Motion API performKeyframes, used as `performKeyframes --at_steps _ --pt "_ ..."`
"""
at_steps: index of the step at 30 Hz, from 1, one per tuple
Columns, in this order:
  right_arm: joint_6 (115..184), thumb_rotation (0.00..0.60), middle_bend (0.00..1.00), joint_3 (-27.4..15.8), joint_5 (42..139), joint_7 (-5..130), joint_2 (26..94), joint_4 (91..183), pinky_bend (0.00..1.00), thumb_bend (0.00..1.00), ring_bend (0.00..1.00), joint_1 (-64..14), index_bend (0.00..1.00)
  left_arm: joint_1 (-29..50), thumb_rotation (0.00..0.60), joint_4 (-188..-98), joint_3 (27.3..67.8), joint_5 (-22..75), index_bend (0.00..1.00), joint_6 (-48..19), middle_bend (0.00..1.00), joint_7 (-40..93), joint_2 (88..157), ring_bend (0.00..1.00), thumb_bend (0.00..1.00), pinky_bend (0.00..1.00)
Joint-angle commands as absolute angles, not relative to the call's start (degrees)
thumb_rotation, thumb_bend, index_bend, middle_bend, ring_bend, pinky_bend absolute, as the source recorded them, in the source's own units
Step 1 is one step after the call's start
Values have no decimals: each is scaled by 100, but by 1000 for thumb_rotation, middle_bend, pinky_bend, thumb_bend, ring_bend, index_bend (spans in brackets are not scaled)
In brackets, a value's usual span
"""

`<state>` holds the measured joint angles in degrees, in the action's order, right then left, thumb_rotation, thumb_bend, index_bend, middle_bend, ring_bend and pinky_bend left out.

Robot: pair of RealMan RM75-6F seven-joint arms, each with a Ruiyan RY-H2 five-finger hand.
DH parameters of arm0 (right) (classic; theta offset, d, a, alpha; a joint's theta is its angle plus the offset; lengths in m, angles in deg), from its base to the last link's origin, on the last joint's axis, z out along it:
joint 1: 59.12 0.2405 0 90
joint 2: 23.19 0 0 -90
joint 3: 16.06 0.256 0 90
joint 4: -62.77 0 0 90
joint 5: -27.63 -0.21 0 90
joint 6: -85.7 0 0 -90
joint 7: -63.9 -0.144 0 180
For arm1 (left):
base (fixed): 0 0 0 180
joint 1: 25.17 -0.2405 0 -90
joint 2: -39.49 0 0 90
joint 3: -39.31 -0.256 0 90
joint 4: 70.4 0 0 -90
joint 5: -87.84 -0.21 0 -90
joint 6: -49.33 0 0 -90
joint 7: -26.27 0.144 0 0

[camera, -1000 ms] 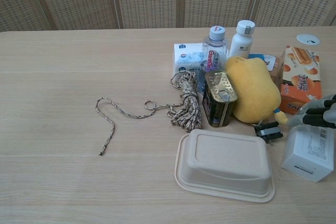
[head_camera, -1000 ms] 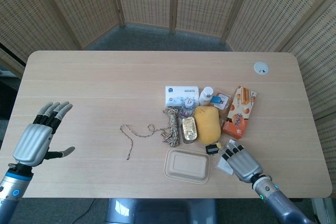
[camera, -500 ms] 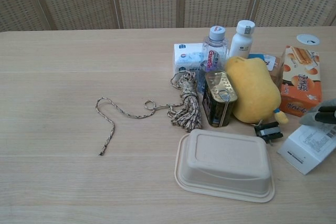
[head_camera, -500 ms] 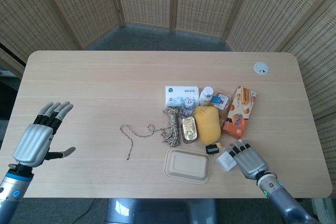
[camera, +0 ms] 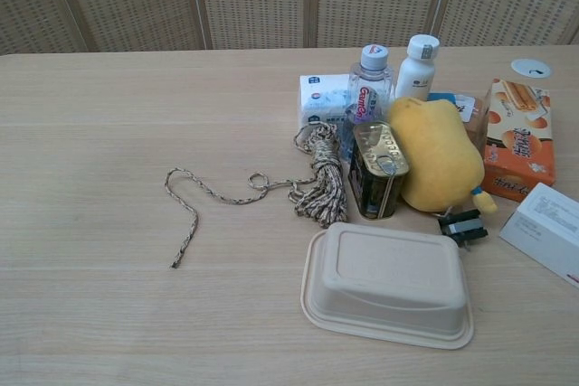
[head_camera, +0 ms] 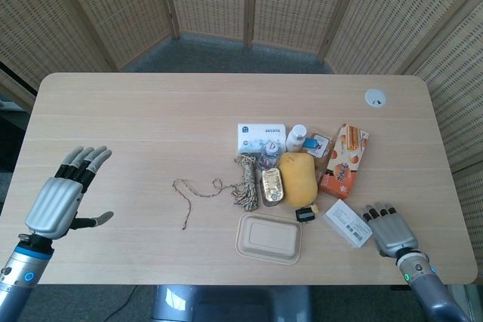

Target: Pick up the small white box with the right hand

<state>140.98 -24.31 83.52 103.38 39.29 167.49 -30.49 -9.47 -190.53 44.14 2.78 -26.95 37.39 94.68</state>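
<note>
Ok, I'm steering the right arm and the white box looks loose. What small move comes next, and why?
Probably bring the right hand a little leftward over the small white box and close on it. The box lies flat on the table, just left of the fingertips; the hand appears to hold nothing.

White small box [head_camera: 348,222], yellow plush toy [head_camera: 297,177], orange snack carton [head_camera: 343,161], beige clamshell container [head_camera: 269,237].
</note>
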Motion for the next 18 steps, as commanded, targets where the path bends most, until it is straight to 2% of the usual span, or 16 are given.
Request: performKeyframes --at_steps 1,3,5,8,11,18 --pt "14180 598 0 -2419 8314 10380 3871 16881 0 416 0 -3053 0 -926 600 -19043 4425 276 0 -2679 0 3729 9480 0 154 0" --pt "14232 553 0 -2418 8199 10479 3826 17023 0 360 0 -3030 0 -914 600 -19025 4428 283 0 -2664 0 3717 9474 0 153 0" --pt "14274 465 0 -2420 8052 10559 3790 17162 0 275 0 -3012 0 -904 600 -19002 4436 305 0 -2653 0 3691 9468 0 154 0" --pt "14431 405 0 -2416 7841 10736 3758 17415 0 197 0 -2985 0 -880 600 -18951 4443 329 0 -2618 0 3627 9470 0 153 0" --pt "14715 385 0 -2375 7786 10843 3871 17589 0 171 0 -3023 0 -854 600 -18888 4438 336 0 -2575 0 3572 9497 0 154 0" --pt "15091 386 0 -2170 7598 10923 4389 17458 0 140 0 -3049 0 -826 600 -18800 4441 309 0 -2561 0 3464 9515 0 155 0"
